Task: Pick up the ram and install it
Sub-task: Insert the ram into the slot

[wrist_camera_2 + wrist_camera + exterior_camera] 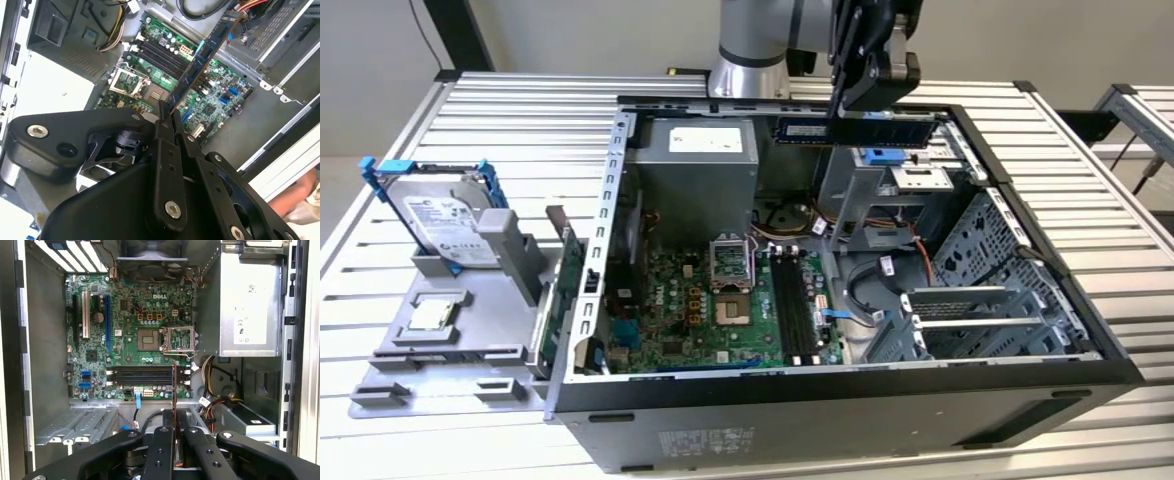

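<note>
Exterior view | ram point(891, 130): thin dark-blue stick, black chips | clamped in jaws

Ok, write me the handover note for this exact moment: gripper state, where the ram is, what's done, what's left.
Gripper: shut on the ram, gripping its upper long edge.
Ram: held level in the air above the far side of the open computer case, clear of the motherboard. It appears turned crosswise to the memory slots.
Done: the ram is picked up and carried over the case.
Left: the ram is not seated, and the memory slots look empty in the first wrist view.
</note>
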Available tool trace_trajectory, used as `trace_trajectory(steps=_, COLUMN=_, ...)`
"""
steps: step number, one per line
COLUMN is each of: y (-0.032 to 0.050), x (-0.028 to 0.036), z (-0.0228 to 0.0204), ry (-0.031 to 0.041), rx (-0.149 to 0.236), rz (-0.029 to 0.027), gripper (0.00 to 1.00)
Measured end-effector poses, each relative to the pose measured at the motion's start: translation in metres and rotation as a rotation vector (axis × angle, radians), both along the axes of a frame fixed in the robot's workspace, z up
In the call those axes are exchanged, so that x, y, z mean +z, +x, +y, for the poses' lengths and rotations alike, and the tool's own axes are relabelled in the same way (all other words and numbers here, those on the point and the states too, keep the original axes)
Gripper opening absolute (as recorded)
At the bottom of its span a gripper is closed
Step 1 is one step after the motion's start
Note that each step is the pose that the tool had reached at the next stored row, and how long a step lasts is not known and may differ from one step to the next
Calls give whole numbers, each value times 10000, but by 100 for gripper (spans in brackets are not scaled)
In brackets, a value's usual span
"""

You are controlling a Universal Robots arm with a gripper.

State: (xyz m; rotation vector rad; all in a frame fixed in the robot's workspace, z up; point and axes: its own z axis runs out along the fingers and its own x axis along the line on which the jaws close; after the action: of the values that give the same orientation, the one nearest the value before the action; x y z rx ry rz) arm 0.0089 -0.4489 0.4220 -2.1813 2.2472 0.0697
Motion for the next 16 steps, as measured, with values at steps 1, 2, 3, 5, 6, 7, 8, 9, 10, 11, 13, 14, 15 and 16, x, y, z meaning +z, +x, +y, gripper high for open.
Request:
trace_trajectory(steps=1, y=0, x=0, z=0, ry=0, rx=-2, rz=0, gripper=0)
trace_trajectory(steps=2, y=0, x=0, z=0, ry=0, rx=-20, rz=0, gripper=0)
trace_trajectory(steps=3, y=0, x=0, z=0, ry=1, rx=-57, rz=0, gripper=0)
trace_trajectory(steps=5, y=0, x=0, z=0, ry=0, rx=-212, rz=0, gripper=0)
trace_trajectory(steps=6, y=0, x=0, z=0, ry=0, rx=-319, rz=0, gripper=0)
trace_trajectory(steps=7, y=0, x=0, z=-1, ry=0, rx=-428, rz=0, gripper=0)
trace_trajectory(steps=8, y=0, x=0, z=-1, ry=0, rx=-543, rz=0, gripper=0)
trace_trajectory(steps=9, y=0, x=0, z=-1, ry=0, rx=-654, rz=0, gripper=0)
trace_trajectory(steps=10, y=0, x=0, z=-1, ry=0, rx=-777, rz=1, gripper=0)
trace_trajectory(steps=11, y=0, x=0, z=-1, ry=0, rx=-899, rz=1, gripper=0)
trace_trajectory(steps=13, y=0, x=0, z=-1, ry=0, rx=-1143, rz=4, gripper=0)
trace_trajectory(steps=14, y=0, x=0, z=-1, ry=-1, rx=-1276, rz=6, gripper=0)
trace_trajectory(steps=15, y=0, x=0, z=-1, ry=-1, rx=-1397, rz=7, gripper=0)
trace_trajectory(steps=16, y=0, x=0, z=-1, ry=-1, rx=-1510, rz=8, gripper=0)
